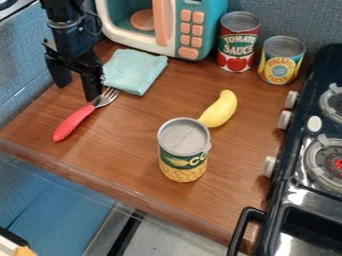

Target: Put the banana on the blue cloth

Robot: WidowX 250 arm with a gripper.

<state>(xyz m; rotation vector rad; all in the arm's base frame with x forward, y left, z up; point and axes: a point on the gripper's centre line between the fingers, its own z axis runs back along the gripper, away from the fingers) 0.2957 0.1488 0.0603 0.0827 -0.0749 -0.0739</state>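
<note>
The black two-finger gripper point(79, 91) hangs with its fingers spread. The curved yellow banana point(220, 110) lies at ten o'clock's opposite, four, from the folded pale-blue fabric cloth point(135, 71). It should pinch mid-banana, crosswise, lifting clear of the cylindrical metal corn can point(184, 150) at seven o'clock.

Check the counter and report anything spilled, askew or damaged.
Nothing stands out. The corn can, tomato can and pineapple can stand upright; the fork and cloth lie on the counter. No spill shows. The banana looks sound, though the corn can hides one end.
</note>
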